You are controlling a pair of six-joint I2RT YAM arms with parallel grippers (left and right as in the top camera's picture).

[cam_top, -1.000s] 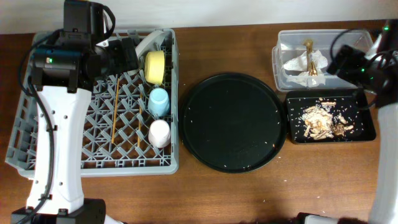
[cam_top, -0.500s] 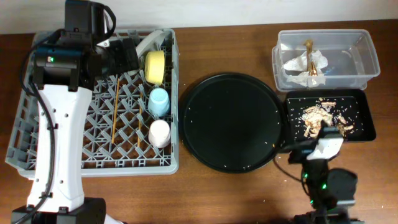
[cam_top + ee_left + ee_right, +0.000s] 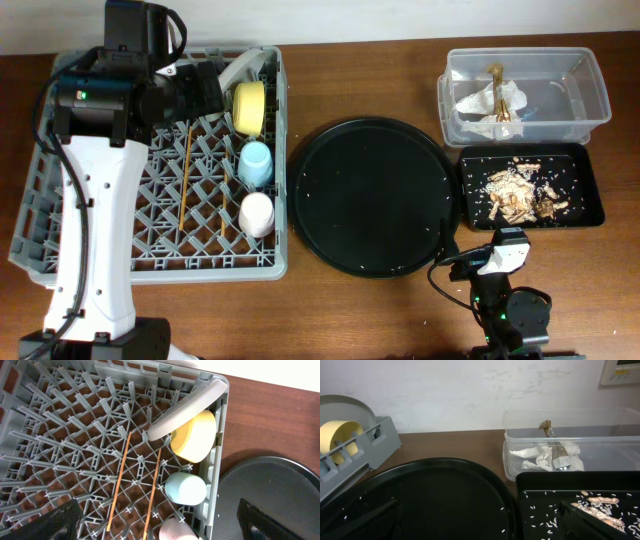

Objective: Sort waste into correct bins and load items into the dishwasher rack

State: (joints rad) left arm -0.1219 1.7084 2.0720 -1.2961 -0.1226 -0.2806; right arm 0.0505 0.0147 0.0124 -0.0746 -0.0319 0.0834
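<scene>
The grey dishwasher rack (image 3: 120, 215) holds the yellow bowl (image 3: 249, 107), the grey-white plate (image 3: 243, 68) on edge, the blue cup (image 3: 256, 162), the pink cup (image 3: 257, 213) and two chopsticks (image 3: 187, 180). My left gripper (image 3: 160, 527) hangs open and empty above them; the blue cup (image 3: 185, 487) and bowl (image 3: 195, 435) lie just ahead of it. The clear tub (image 3: 585, 95) holds the napkin (image 3: 480, 102) and brown wrapper (image 3: 497, 72). The black tray (image 3: 590, 195) holds food scraps (image 3: 520, 190). My right gripper (image 3: 480, 527) is open and empty, low at the table's front, facing the tub (image 3: 570, 435).
A large round black tray (image 3: 375, 196) with a few rice grains lies between the rack and the bins. The right arm's base (image 3: 510, 305) sits at the front edge. A white wall stands behind the tub.
My right arm has left the back right beside the tub and folded down at the table's front edge. The left arm and all objects have stayed put.
</scene>
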